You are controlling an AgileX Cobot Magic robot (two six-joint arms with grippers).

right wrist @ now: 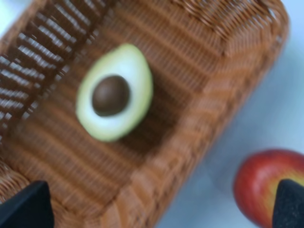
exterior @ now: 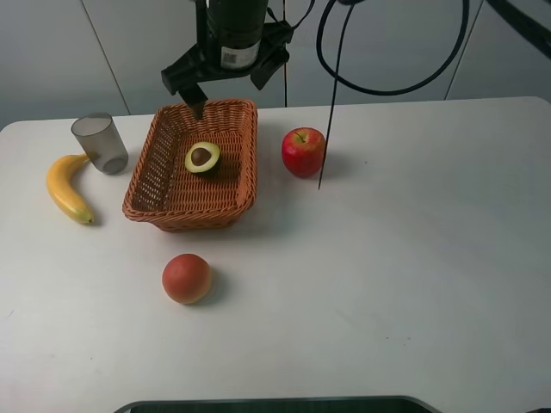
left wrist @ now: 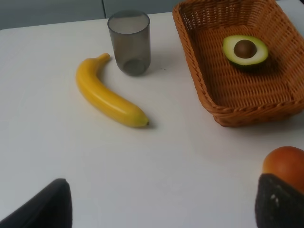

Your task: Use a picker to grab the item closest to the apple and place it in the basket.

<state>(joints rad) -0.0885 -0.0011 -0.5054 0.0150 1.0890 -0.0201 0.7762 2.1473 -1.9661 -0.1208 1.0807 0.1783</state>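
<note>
Exterior high view shows the avocado half [exterior: 202,158] lying in the basket [exterior: 191,217] near the far edge of the bench [exterior: 413,275]. The right pincer [exterior: 225,86] hangs above it, spread and empty. The left pincer [left wrist: 161,209] is spread too, holding nothing. The apple [exterior: 303,151] stands just beside the basket. The cup [exterior: 100,143] and the banana [exterior: 65,188] are by the left edge. Toward the right edge the bench is bare.

Avocado half [exterior: 202,158] in basket [exterior: 148,176]
</note>
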